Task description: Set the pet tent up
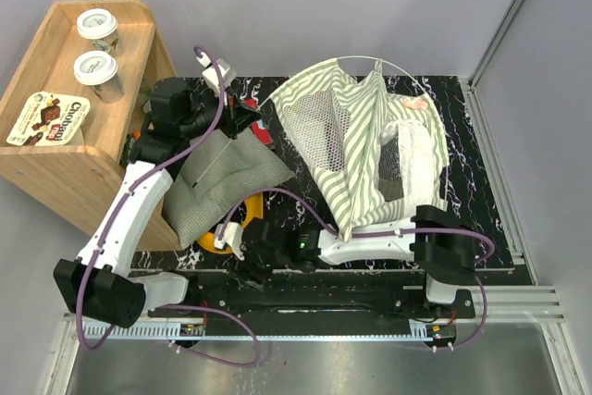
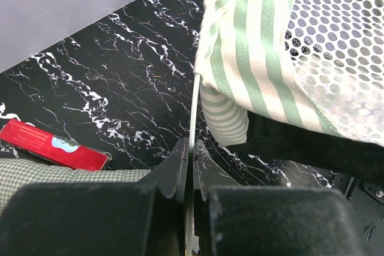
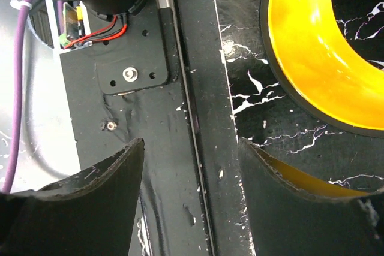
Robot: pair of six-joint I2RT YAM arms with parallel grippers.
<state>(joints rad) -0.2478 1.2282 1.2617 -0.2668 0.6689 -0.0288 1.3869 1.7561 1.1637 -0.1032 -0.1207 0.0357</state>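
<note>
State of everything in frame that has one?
pet tent: slumped, not standing
left gripper: fingers shut on tent pole
right gripper: fingers open, empty
two cups: upright, lidded
cushion: crumpled, lying flat
yellow roll: lying flat

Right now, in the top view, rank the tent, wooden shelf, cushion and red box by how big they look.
1. The tent and the shelf: too alike to rank.
2. The cushion.
3. The red box, only partly visible.
</note>
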